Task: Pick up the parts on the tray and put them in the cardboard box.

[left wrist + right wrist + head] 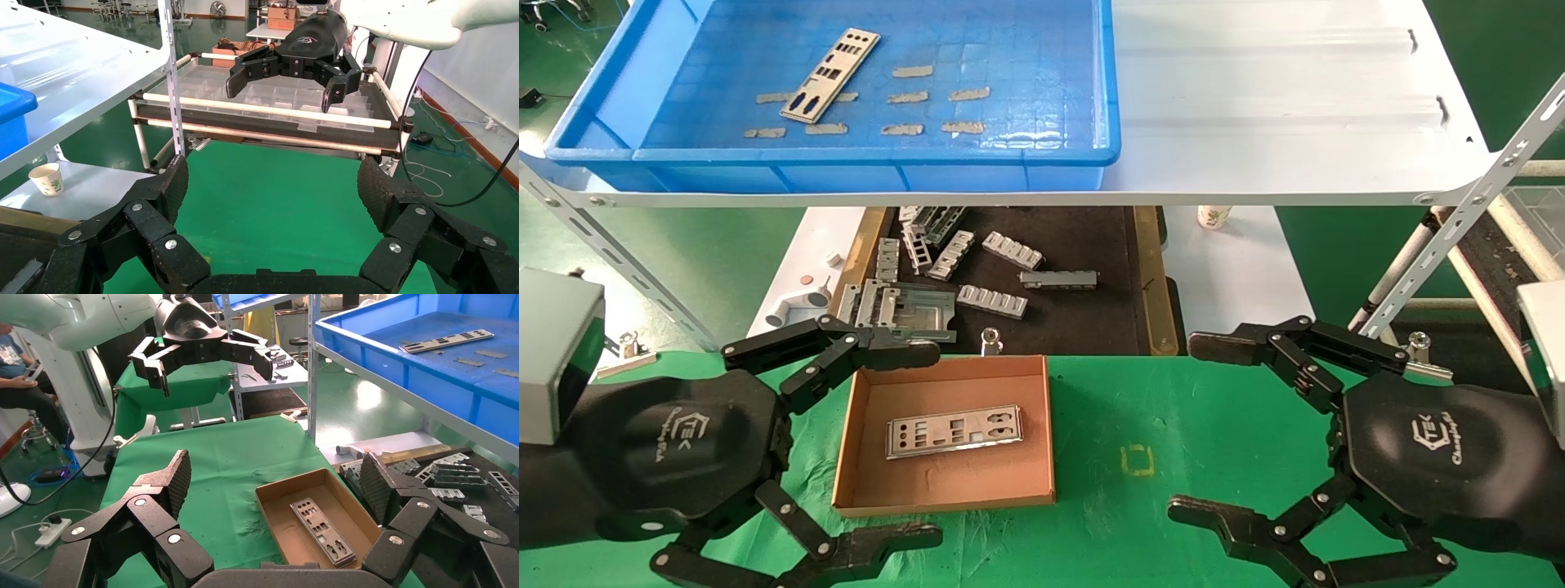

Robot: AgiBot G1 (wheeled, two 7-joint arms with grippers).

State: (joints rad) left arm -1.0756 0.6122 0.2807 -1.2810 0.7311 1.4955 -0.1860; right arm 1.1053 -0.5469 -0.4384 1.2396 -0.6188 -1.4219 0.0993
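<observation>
Tray (641, 155): blue, on the white shelf (1279, 106) at upper left of the head view. Holds one plate (830, 74), lying flat and angled from near left to far right, left of the middle, among grey tape strips (925, 98).

Box (866, 498): brown cardboard, on the green cloth (1140, 408) below the shelf, between the two grippers and nearer the left one. Holds a second plate (954, 431), flat on its floor, roughly centred.

Black tray (1083, 245): beyond the box, under the shelf; scattered grey brackets (991, 300) inside.

Paper cup (1214, 216): on the white surface just right of the black tray.

Left gripper (878, 445): just left of the box, above the cloth; fingers spread wide, nothing between them. One fingertip lies over the box's far-left corner, the other past its near edge.

Right gripper (1214, 429): right of the box, well apart from it, above the cloth; fingers spread wide, holding nothing.
</observation>
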